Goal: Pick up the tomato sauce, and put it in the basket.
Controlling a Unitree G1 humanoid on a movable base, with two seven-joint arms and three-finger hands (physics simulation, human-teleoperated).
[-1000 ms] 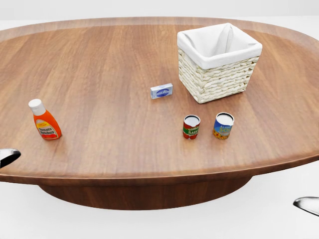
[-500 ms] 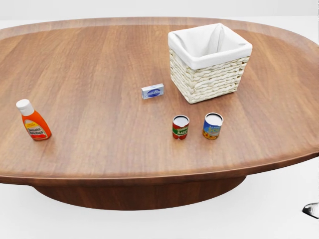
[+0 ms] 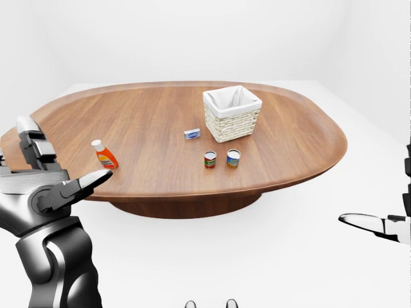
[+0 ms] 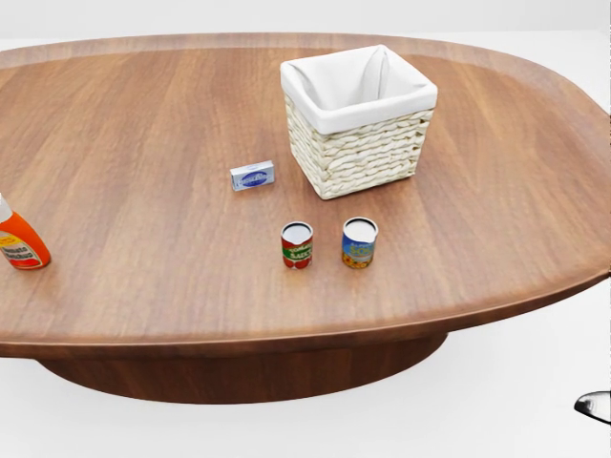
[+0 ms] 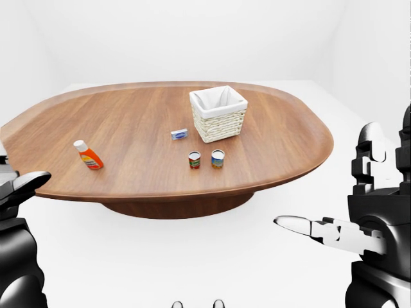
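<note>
You're in the approach step: tomato sauce can (image 4: 297,245) stands on the table (image 4: 143,143), just below the wicker basket (image 4: 358,119), corn can (image 4: 359,242) beside it. Left hand (image 3: 48,186) and right hand (image 5: 340,231) both spread, empty; next, reach right hand to the sauce can

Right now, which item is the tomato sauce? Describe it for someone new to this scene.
In the head view, find the white-lined wicker basket on the wooden table. Below it stand two small cans; the tomato sauce is the left one, red and green, unlike the blue-labelled can beside it.
</note>
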